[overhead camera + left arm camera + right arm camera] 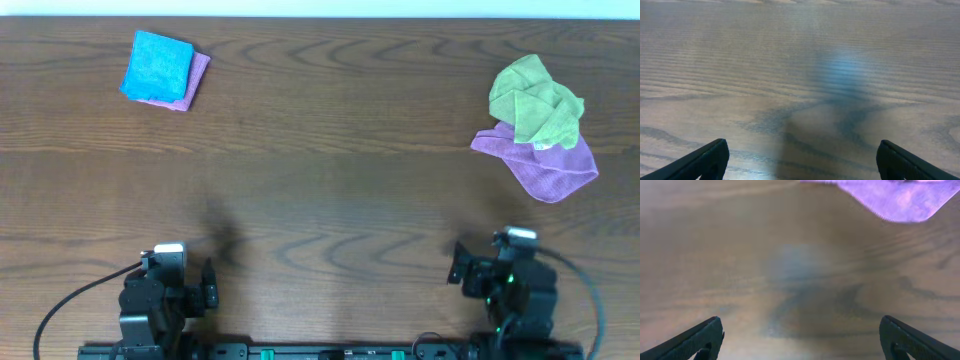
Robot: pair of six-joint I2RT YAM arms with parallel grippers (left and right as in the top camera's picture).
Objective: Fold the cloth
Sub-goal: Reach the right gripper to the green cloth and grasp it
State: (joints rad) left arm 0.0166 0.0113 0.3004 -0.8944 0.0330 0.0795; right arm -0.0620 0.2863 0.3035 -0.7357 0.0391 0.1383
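Observation:
The lime-green cloth (535, 100) lies crumpled at the far right of the table, on top of a purple cloth (545, 160). I cannot tell whether the green heap is one cloth or two. My left gripper (210, 283) is open and empty near the front edge at the left; in the left wrist view (802, 145) only bare wood lies between its fingers. My right gripper (458, 265) is open and empty near the front edge at the right, well short of the heap. In the right wrist view (801, 320) only the purple cloth's near corner (895, 197) shows; the green cloth is out of view.
A folded blue cloth (157, 66) lies on a pinkish-purple cloth (196, 80) at the far left corner. The wooden table (320, 180) spans the whole view.

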